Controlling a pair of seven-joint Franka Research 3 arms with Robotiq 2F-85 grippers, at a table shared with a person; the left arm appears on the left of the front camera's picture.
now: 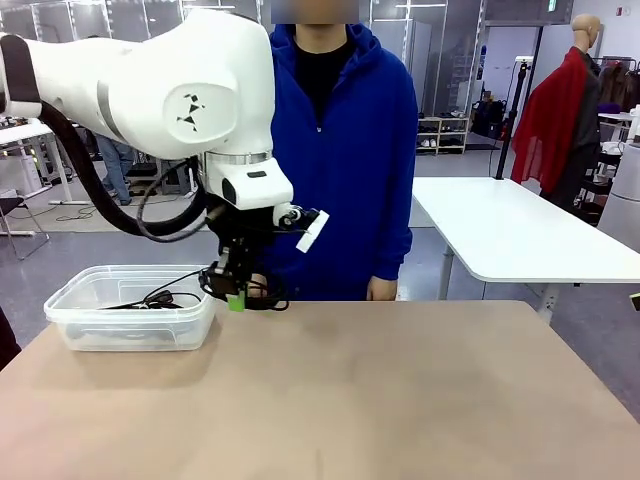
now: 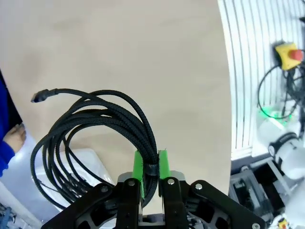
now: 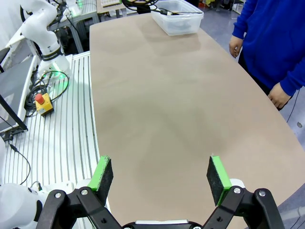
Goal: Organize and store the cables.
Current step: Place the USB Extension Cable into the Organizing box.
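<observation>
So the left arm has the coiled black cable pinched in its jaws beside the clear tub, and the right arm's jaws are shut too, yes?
Not quite. The right gripper has its jaws wide open over bare table, as the right wrist view shows. The left gripper does pinch the coiled cable beside the tub.

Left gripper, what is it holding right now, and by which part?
The left gripper is shut on a coiled black braided cable, pinching the gathered strands at one side of the coil where a band wraps them.

White left arm (image 1: 150, 85), thick black hose (image 1: 100, 190) beneath it; black gripper linkage, green pads (image 2: 138, 164); person's blue hoodie (image 1: 350, 150).
</observation>
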